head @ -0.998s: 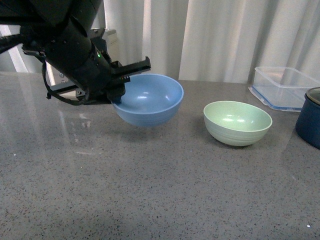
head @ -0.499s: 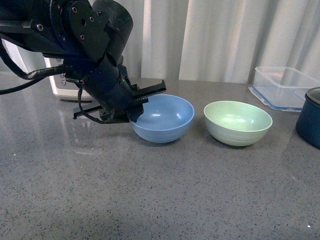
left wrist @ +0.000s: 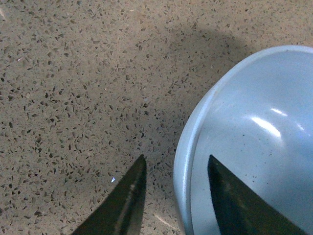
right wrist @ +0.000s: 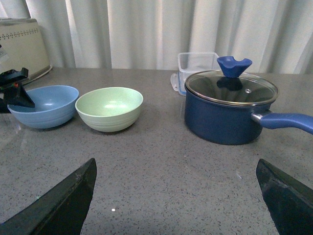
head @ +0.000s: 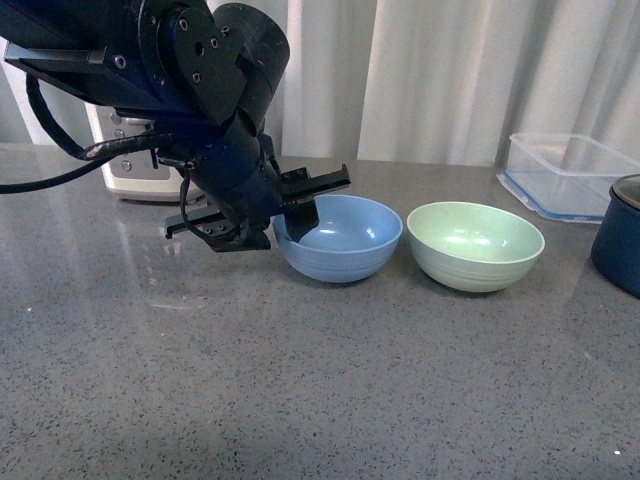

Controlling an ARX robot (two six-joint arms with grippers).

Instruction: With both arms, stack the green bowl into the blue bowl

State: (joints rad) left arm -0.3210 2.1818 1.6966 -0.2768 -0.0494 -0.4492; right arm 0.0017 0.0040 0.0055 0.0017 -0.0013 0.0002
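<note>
Spreading bare across the near side, the speckled grey bench (head: 300,400) offers open room in front of everything. Mid-bench stand two bowls, both empty and upright. The blue bowl (head: 340,238) rests on the bench. The green bowl (head: 475,245) sits just to its right, with a narrow gap between them.

The left claw (left wrist: 176,164) straddles the blue bowl's left rim, one finger inside and one outside. It is parted, and a strip of bench shows between the outer finger (left wrist: 129,196) and the rim. The right claw (right wrist: 176,164) hangs spread wide over bare bench, gripping nothing, well short of the bowls.

Right of the green bowl stands one navy pot (right wrist: 230,110) under a glass lid (right wrist: 232,87); its contents cannot be told. Behind it is one clear tub (head: 565,170). One white appliance (head: 125,160) sits at the far left, and a curtain (head: 450,70) closes the back.
</note>
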